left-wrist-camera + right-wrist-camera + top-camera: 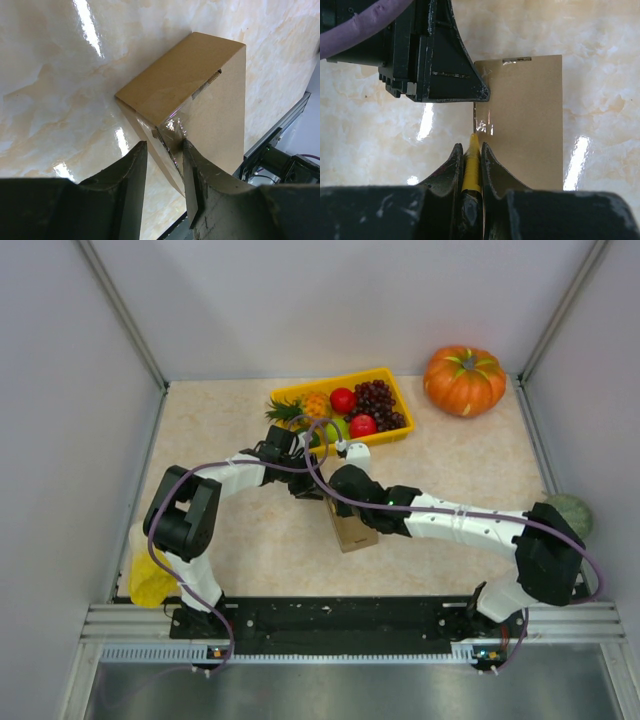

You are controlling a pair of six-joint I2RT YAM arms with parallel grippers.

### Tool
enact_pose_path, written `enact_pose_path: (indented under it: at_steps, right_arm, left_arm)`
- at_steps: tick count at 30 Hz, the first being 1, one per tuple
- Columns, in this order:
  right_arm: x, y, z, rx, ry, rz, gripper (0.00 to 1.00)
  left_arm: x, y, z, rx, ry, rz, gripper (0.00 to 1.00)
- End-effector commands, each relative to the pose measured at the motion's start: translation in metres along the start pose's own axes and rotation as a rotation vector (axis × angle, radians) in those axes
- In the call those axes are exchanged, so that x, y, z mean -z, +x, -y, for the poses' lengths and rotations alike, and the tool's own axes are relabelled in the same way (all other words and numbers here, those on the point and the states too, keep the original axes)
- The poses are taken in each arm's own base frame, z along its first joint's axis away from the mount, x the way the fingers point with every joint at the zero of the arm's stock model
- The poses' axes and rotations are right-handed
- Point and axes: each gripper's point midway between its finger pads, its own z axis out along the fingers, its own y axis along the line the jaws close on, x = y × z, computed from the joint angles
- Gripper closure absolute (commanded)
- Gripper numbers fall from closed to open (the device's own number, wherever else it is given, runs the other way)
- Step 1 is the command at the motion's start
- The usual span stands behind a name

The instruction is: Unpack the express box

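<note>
Express box is sitting on the table between the two arms, near the middle, well short of the yellow tray at the far side. Flaps closed; not yet unpacked.

Clear tape is lying shiny over one corner and down the box's left long edge, as the right wrist view shows it.

Right gripper is clamping a thin yellow tool with its jaws nearly together. The tool tip is touching the taped edge. From this hand the box is lying straight ahead and slightly right, its long axis running directly away from the fingers, in line with the tool.

Left gripper is standing at the same edge, at its far corner. Its jaws are narrowly apart and straddling the taped corner; I cannot tell whether they are pinching it or only bracketing it.

Judgement: the step in hand is slitting the tape. Both hands are at the box, and the right is carrying the tool, so the cut is likely going to run forward along that edge toward the left fingers, a close approach to watch.
</note>
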Motion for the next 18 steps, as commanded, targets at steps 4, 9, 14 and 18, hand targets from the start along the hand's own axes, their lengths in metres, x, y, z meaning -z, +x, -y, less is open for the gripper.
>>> enact_pose_path:
  at_steps: [4,9,14,18]
  right_arm:
    - [-0.002,-0.002,-0.01,-0.001,-0.016,0.004,1.0]
    - [-0.002,-0.001,-0.008,0.009,-0.007,0.002,1.0]
    - [-0.001,0.004,-0.005,0.024,-0.004,-0.012,1.0]
    - [0.0,0.006,-0.003,0.037,-0.001,-0.016,1.0]
  left_arm:
    - [-0.01,0.024,-0.055,0.03,-0.196,-0.041,0.62]
    - [-0.011,0.024,-0.056,0.032,-0.2,-0.042,0.63]
    - [-0.011,0.025,-0.057,0.035,-0.205,-0.047,0.63]
    - [-0.012,0.025,-0.058,0.037,-0.209,-0.049,0.64]
